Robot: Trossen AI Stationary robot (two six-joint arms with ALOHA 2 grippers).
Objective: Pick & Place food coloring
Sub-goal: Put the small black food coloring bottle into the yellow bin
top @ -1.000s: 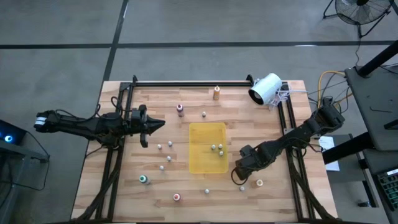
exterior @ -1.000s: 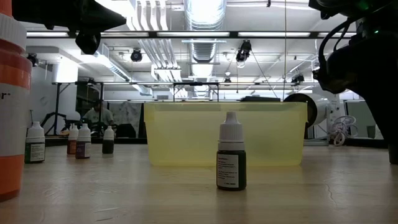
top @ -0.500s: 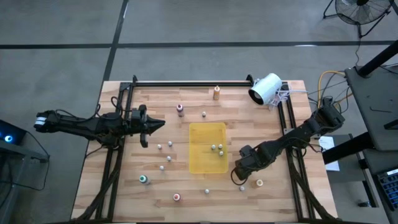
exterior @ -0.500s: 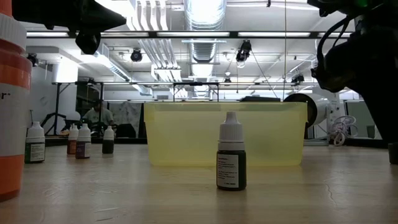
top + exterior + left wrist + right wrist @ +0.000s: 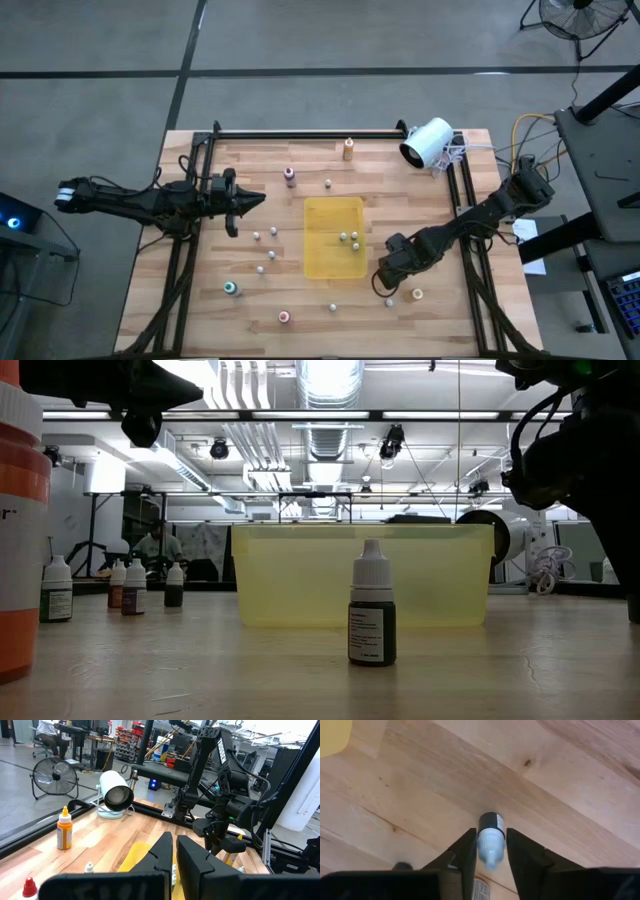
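I have the right arm folded low over the counter [image 5: 430, 330], reaching in from its right edge toward the yellow tray's [image 5: 334, 237] near right corner. Its right pincer [image 5: 491, 845] points down at the wood, fingers [image 5: 466, 851] pinching a small bottle of food coloring [image 5: 489, 839] by its white cap, the dark body hanging toward the boards. Another small bottle [image 5: 417, 294] stands just beside it. The left arm lies stretched level over the counter's left side, left pincer [image 5: 174, 851] pressed together and carrying nothing. Three bottles [image 5: 349, 238] sit inside the tray; others are scattered on the counter.
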